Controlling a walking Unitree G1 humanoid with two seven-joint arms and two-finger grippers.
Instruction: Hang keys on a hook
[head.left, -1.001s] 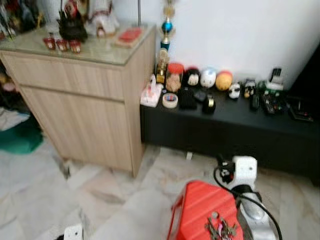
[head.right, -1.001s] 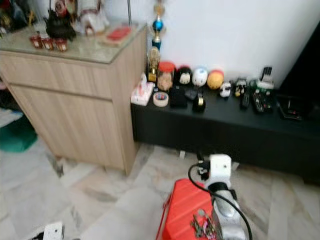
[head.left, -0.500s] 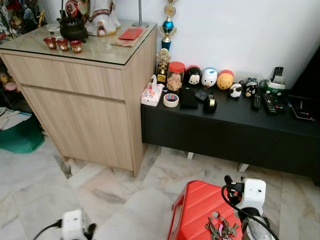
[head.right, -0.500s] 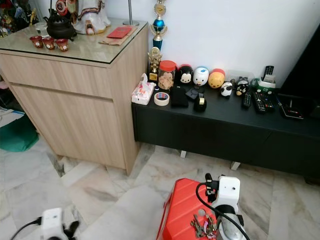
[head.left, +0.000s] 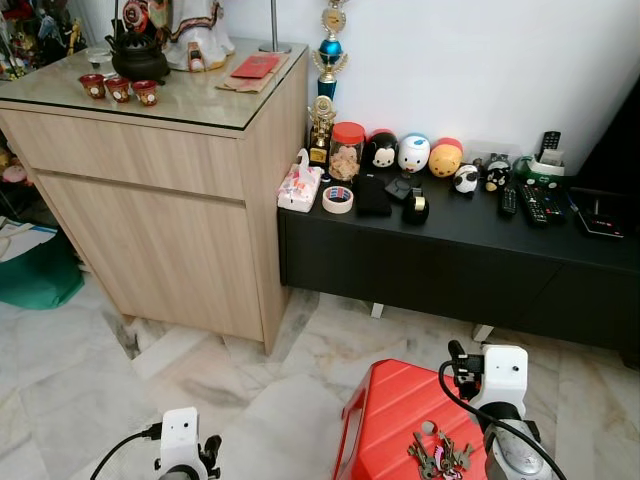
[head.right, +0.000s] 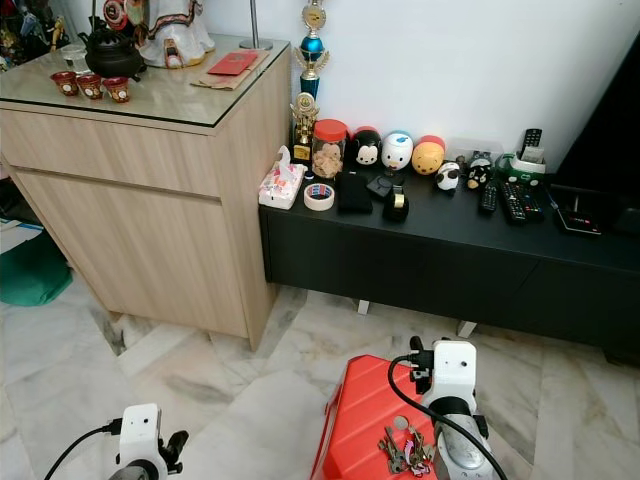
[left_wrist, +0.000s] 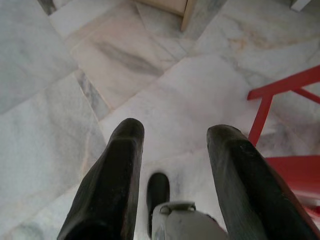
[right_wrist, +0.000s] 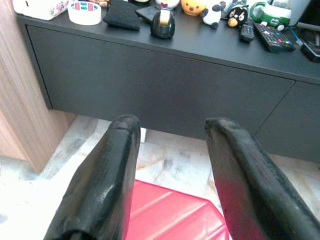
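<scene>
Right gripper (right_wrist: 170, 175): fingers (right_wrist: 107, 175) spread apart, nothing between them, held over the far edge of the red stool (head.left: 400, 425) and facing the black console (head.left: 450, 255). Right wrist housing (head.left: 500, 375) visible just beyond the stool's right corner.

Left gripper (left_wrist: 172, 180): fingers (left_wrist: 112, 180) likewise parted and empty, aimed down at the marble floor (left_wrist: 60, 110), with the stool's red frame at the side of the wrist view. Left wrist housing (head.left: 180, 440) low over the floor, well apart from the stool.

Keys (head.left: 440, 455): a loose bunch lying on the stool top near its middle, just beside the right arm, ungripped.

Behind the stool: console against the white wall, carrying along its top a tissue pack (head.left: 300, 185) at the left end, a tape roll (head.left: 337, 199), a red-lidded jar (head.left: 347, 151), round character figures (head.left: 413, 153), and remotes (head.left: 535, 200) toward the right end.

Left of the console: wooden cabinet (head.left: 170, 200) with glass top, bearing a black teapot (head.left: 138, 58) and small red cups (head.left: 118, 88); trophy (head.left: 330, 50) at its right rear corner.
</scene>
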